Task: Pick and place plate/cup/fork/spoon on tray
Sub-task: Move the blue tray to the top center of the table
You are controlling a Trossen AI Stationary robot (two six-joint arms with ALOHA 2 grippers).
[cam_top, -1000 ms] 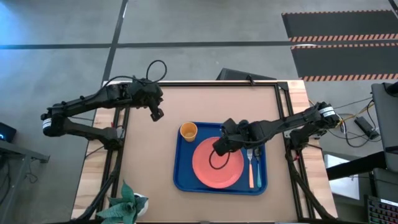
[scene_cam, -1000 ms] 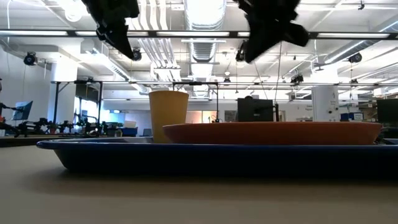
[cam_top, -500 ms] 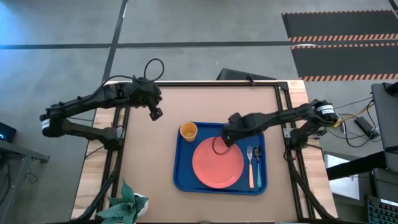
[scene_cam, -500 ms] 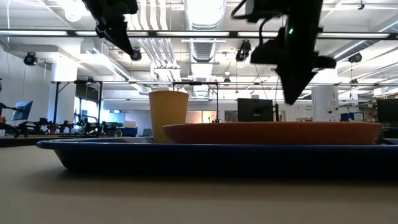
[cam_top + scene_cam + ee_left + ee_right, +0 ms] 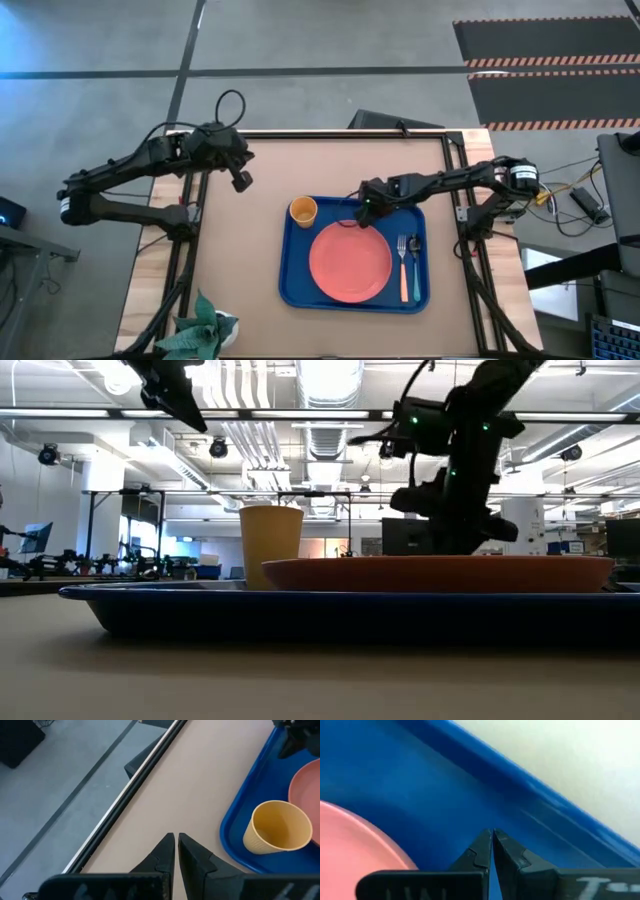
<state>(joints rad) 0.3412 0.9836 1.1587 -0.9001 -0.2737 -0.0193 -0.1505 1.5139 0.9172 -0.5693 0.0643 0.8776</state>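
Observation:
The blue tray (image 5: 293,285) lies on the table and holds the coral-pink plate (image 5: 350,262), the orange-yellow cup (image 5: 303,211), upright at its far left corner, and the fork (image 5: 404,278) and teal-handled spoon (image 5: 414,252) side by side right of the plate. My right gripper (image 5: 367,209) is shut and empty, low over the tray's floor (image 5: 420,785) between the plate's far edge (image 5: 360,835) and the tray's far rim (image 5: 485,770). My left gripper (image 5: 241,181) is shut and empty, raised over the table left of the tray; the cup also shows in its wrist view (image 5: 277,827).
A green plant (image 5: 203,328) stands at the table's near left corner. Bare tabletop (image 5: 330,165) lies beyond the tray and to its left. In the low view the cup (image 5: 271,545) and plate (image 5: 440,572) stand above the tray's rim (image 5: 300,605).
My right gripper has gone from over the plate toward the table's far edge and down, and now sits low by the tray's far rim. My left gripper has drawn back a little toward the table's left edge and up. Both stay shut.

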